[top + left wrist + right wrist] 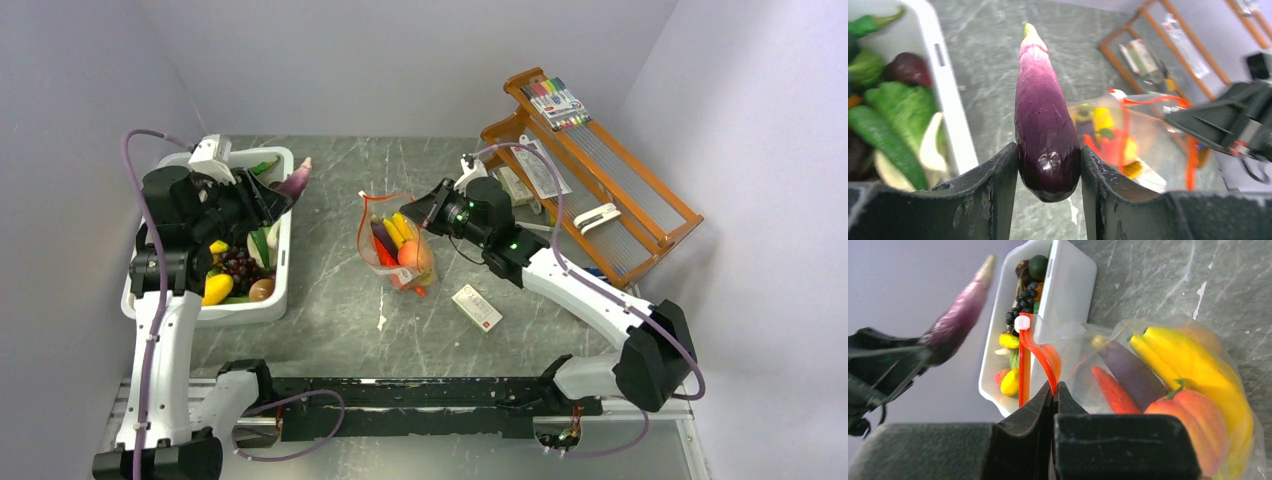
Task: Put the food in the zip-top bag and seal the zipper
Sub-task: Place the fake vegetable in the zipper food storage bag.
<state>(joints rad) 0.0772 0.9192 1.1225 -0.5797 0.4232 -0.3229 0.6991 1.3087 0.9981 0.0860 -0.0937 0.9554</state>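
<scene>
One eggplant [1045,115] clamped in left pincer [1049,152], right pincer [1054,390] pinching zip-top bag [1083,337]'s red zipper [1024,365]

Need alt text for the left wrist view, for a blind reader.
The left gripper clamps a glossy purple toy eggplant, pale tip pointing away. A white plastic tub of green vegetables sits left; a clear zip-top bag with red-orange zipper lies beyond, right.

- Bare table [330,230] lies open between tub [287,262], left, and bag [1075,337].
- Right gripper [1054,388], pinching the bag's rim, blocks its right side.
- Left gripper [1049,160] with eggplant [1045,115] hangs over the tub's right rim.
- Small box [477,307] lies near-right of bag.
</scene>
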